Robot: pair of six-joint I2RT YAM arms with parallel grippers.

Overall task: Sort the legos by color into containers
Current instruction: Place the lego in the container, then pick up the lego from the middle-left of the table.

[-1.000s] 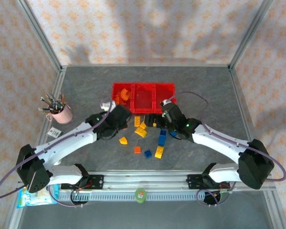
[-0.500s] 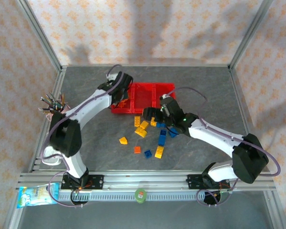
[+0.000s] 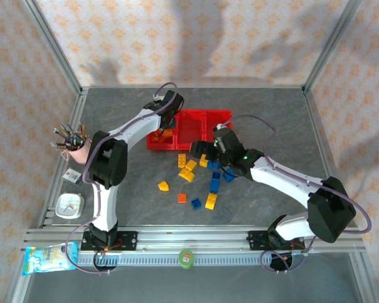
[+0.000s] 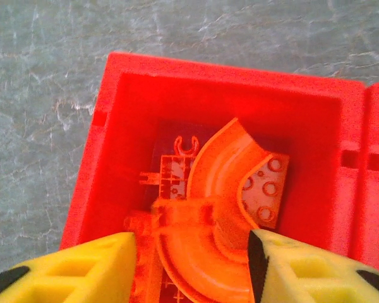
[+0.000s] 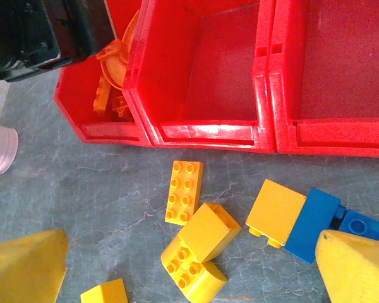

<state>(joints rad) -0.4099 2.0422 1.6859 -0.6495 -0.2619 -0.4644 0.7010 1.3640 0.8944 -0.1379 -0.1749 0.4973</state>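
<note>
Red containers (image 3: 191, 130) lie just ahead of my right gripper (image 5: 189, 252), spread wide and empty over yellow legos (image 5: 183, 191). My left gripper (image 4: 192, 265), jaws apart, hangs above curved orange legos (image 4: 224, 183) binned below. Descending crooked, the right gripper could scatter the yellow legos.

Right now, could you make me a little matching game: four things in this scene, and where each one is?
Things:
1. left gripper
2. right gripper
3. curved orange bricks
4. pink cup

Places:
A. far left, holding pens
B. lying inside the left bin
C. jaws wide, above the loose yellow and blue bricks
D. hovering over the left bin

Pairs: 1-D, 2-C, 3-B, 4-A
</note>
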